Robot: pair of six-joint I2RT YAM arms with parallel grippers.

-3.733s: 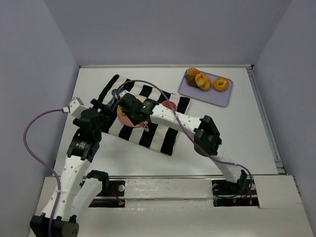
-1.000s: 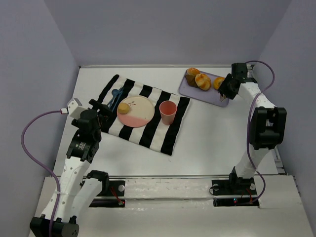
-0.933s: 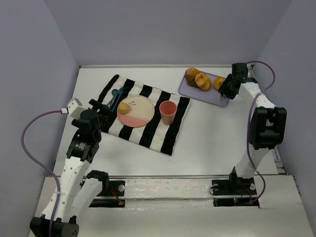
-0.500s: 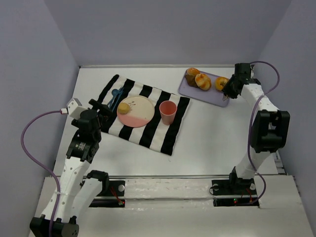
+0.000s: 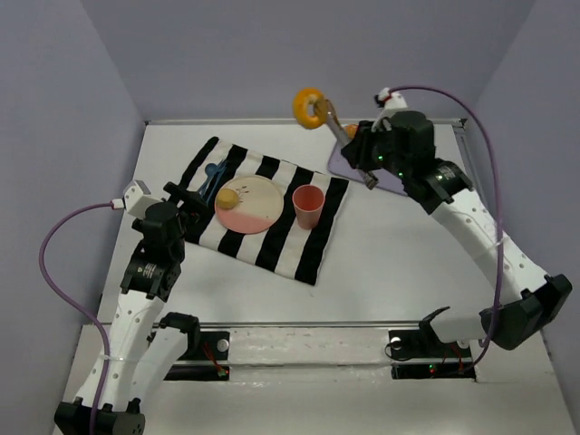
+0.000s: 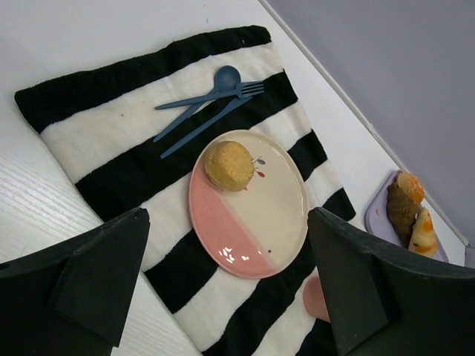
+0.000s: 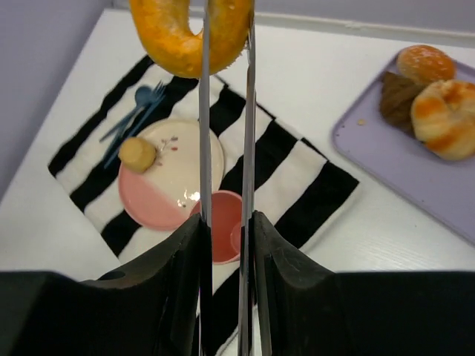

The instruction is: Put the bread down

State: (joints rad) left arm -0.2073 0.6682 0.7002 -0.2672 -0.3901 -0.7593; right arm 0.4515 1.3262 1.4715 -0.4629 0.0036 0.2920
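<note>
Lifted off the tray point(image 5: 404, 187) since a second ago, the donut point(image 5: 310, 107) point(image 5: 323, 112) hangs high in the right gripper's tongs, jaws pinched narrow on them. Its plate point(image 5: 261, 192), holding a bun point(image 5: 227, 194), lies below-left. Left gripper point(image 6: 228, 219) stands wide.

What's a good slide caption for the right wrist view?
Right pincer holds a ring-shaped bread with tongs above the striped cloth, plate and cup.
</note>
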